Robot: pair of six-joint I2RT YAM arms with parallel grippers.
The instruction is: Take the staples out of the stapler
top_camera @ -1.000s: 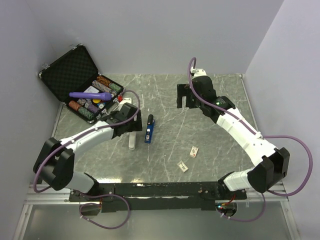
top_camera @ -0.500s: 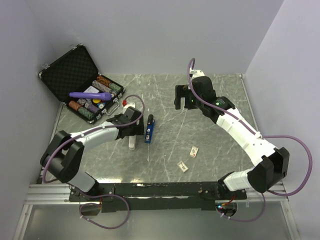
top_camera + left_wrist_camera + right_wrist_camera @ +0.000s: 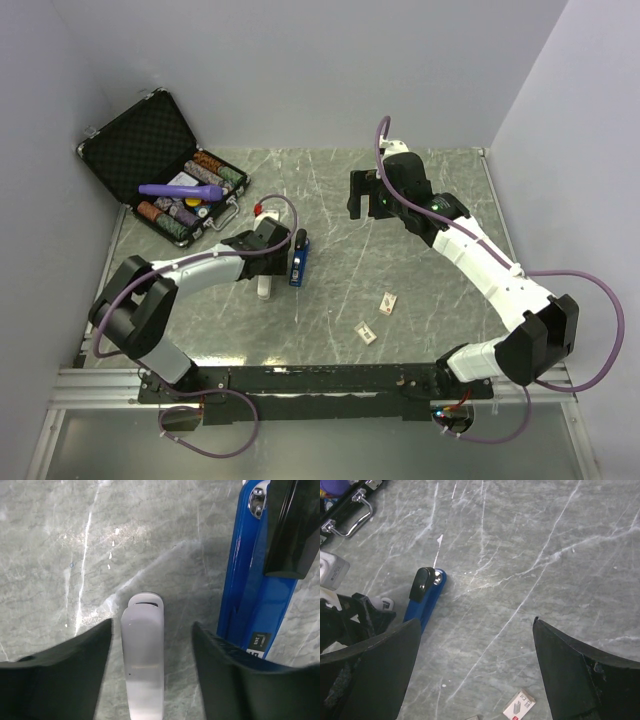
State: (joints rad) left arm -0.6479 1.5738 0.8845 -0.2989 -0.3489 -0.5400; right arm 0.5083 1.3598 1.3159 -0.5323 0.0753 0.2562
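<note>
With our left tool (image 3: 152,626) apart astride the white bar (image 3: 143,660) beside the stapler (image 3: 250,605), we should close centred, gently.

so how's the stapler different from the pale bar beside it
The stapler is bright blue with a black end; the bar is plain whitish grey. The bar lies between the left gripper's open jaws, the stapler just outside them. Both are slim, flat on the table.

On the table (image 3: 430,250) we find the stapler (image 3: 298,258) at centre, a bar (image 3: 264,287) just beside it on its left. An open case (image 3: 135,140) sits at the far left corner. Nearer us, to the stapler's right, lie a small box (image 3: 388,303) and a second box (image 3: 367,333).
</note>
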